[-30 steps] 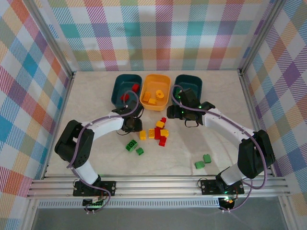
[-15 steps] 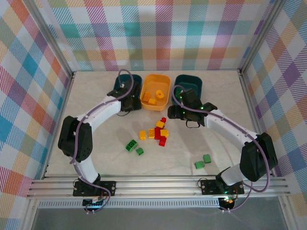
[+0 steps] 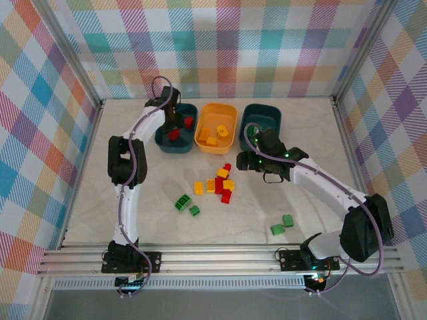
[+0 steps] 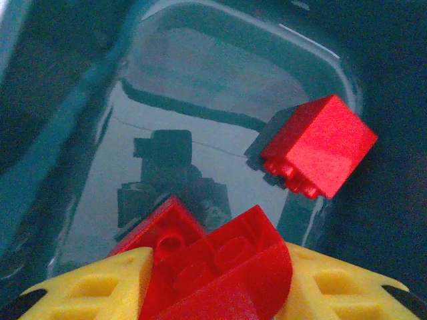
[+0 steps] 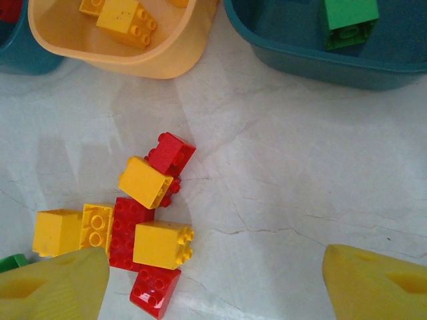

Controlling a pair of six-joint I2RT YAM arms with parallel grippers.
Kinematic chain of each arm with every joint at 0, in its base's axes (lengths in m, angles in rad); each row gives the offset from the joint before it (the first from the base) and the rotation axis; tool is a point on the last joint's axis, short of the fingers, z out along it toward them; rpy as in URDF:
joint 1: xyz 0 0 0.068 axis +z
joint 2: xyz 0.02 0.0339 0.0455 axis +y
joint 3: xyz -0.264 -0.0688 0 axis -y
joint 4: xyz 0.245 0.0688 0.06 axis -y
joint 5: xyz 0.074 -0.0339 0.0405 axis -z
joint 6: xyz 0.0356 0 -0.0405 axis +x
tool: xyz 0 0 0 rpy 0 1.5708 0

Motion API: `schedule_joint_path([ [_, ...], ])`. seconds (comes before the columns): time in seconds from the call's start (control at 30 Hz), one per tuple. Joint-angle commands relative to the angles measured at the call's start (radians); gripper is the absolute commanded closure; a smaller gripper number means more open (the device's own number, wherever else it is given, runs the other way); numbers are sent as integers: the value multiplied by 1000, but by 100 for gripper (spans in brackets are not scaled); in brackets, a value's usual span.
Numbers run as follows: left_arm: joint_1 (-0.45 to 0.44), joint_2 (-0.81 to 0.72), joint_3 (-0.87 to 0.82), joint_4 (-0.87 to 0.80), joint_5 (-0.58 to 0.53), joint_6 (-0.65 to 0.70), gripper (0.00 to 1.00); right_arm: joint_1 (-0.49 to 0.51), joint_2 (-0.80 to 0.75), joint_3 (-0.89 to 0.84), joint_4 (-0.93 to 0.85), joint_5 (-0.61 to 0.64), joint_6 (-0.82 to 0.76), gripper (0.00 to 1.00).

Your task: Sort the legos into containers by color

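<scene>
Red lego (image 4: 227, 260) between left pincer's (image 4: 213, 290) jaws; right pincer (image 5: 217, 280) wide apart.

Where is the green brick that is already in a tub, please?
The green brick lies in the teal tub at the right wrist view's top right, beside the orange tub.

- Three tubs are lined up at the far side of the counter (image 3: 313, 133).
- The left gripper (image 3: 175, 125) is held over the left teal tub (image 3: 183, 147), where red bricks (image 3: 189, 122) are seen.
- Yellow bricks (image 3: 211, 140) are held in the orange tub (image 3: 230, 110).
- The right gripper (image 3: 250, 161) is placed near the right teal tub (image 3: 275, 110), beside a red-and-yellow pile (image 3: 221, 183).
- Green bricks (image 3: 182, 202) are scattered nearer the arms.
</scene>
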Motion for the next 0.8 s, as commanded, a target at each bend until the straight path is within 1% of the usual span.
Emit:
schedule_joint_path([
  [0.0, 3, 39, 118, -109, 44, 34, 43, -8, -56, -15, -73, 20, -1, 15],
  [0.13, 3, 6, 132, -105, 66, 38, 34, -9, -111, -38, -160, 71, 42, 13],
  [0.2, 3, -36, 117, -99, 82, 32, 32, -11, -142, -47, -227, 122, 97, 10],
  [0.3, 1, -154, 13, -56, 107, -4, 30, -26, -189, -71, -342, 182, 209, 8],
  [0.37, -6, -292, -162, 36, 136, -63, 28, -43, -224, -105, -413, 189, 287, 3],
  [0.43, -28, -432, -370, 162, 169, -125, 27, -80, -254, -150, -449, 145, 368, 3],
  [0.5, -61, -547, -552, 250, 177, -178, 26, -122, -287, -214, -457, 70, 447, 4],
  [0.57, -97, -645, -713, 311, 190, -218, 25, -137, -319, -280, -455, 32, 519, 7],
  [0.67, -142, -746, -872, 340, 214, -253, 26, -138, -343, -331, -497, 38, 585, 9],
  [0.77, -183, -842, -990, 350, 224, -273, 26, -138, -345, -362, -545, 61, 628, 8],
])
